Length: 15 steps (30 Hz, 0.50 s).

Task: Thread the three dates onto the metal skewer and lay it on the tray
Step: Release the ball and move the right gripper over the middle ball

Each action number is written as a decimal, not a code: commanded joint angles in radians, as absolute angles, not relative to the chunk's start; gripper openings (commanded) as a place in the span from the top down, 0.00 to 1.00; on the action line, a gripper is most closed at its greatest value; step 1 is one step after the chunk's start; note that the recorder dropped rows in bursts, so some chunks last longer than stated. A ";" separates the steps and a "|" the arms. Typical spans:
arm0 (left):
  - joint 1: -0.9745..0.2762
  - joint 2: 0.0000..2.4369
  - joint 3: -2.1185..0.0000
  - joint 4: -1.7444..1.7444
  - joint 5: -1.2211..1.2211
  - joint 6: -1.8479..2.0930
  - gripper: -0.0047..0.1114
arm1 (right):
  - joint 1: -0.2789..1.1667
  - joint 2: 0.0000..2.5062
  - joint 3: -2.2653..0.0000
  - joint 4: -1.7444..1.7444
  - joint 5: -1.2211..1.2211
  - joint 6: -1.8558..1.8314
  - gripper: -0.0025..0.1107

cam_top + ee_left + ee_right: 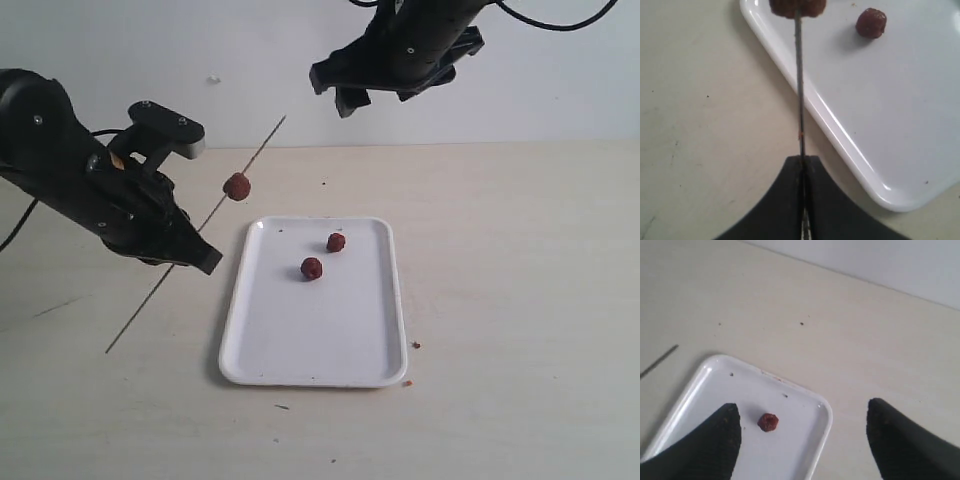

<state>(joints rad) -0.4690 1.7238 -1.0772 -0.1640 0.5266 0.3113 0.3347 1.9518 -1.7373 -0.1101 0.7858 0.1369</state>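
Observation:
My left gripper [197, 252] is shut on the metal skewer [256, 156], which slants up over the table just left of the tray [320, 335]. One date [237, 186] is threaded on the skewer above the grip. The other two dates [336, 242] [311, 268] lie on the tray's far half. The left wrist view shows the skewer [800, 95] running out of the closed gripper [802, 160] to the threaded date [797, 6], with a loose date [871, 23] on the tray [840, 142]. My right gripper [378, 92] hangs open high above the tray's far end. Its wrist view has the gripper [802, 410] empty over a date [768, 422].
Small brown crumbs [416, 345] lie on the table by the tray's near right corner. A pale wall stands behind the table. In the right wrist view the skewer's tip [660, 362] shows left of the tray rim [826, 412].

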 commanded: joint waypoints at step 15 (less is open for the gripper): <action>-0.300 1.668 -1.083 -0.084 0.705 0.211 0.96 | 0.332 2.124 -1.743 0.208 0.979 -0.288 0.43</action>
<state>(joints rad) -0.3398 1.6774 -1.0772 -0.0896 0.7036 0.2364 0.3347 2.1239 -1.7373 0.1609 0.9835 -0.2421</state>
